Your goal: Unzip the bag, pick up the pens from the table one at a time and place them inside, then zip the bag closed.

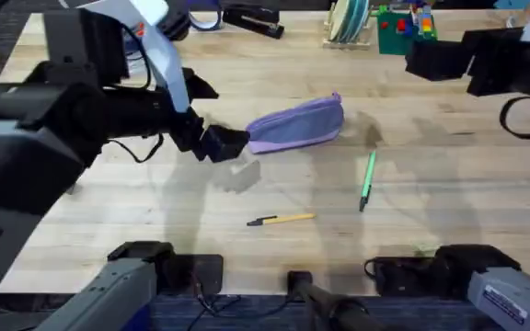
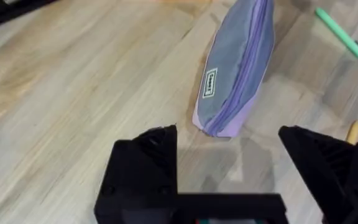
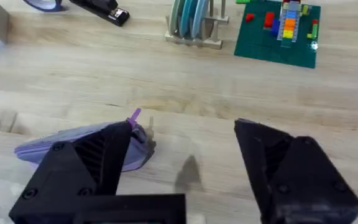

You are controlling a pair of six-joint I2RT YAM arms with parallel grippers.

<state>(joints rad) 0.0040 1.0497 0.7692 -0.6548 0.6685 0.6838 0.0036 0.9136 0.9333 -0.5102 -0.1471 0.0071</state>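
Note:
The lilac and grey-purple bag (image 1: 294,122) lies zipped on the table (image 1: 109,211), a little behind the middle. My left gripper (image 1: 221,142) hovers open at the bag's left end. In the left wrist view the bag (image 2: 238,68) lies just beyond the open gripper (image 2: 229,165). A green pen (image 1: 367,181) lies right of the middle, and a yellow pen (image 1: 282,220) with a black tip lies near the front. My right gripper (image 1: 423,59) is raised at the back right and open. From the right wrist, the bag (image 3: 42,147) is partly hidden behind one finger (image 3: 86,168).
Along the back edge sit a black stapler (image 1: 254,18), a rack of plates (image 1: 348,20) and a green plate with toy bricks (image 1: 405,26). Bare wood stretches around both pens and to the front left.

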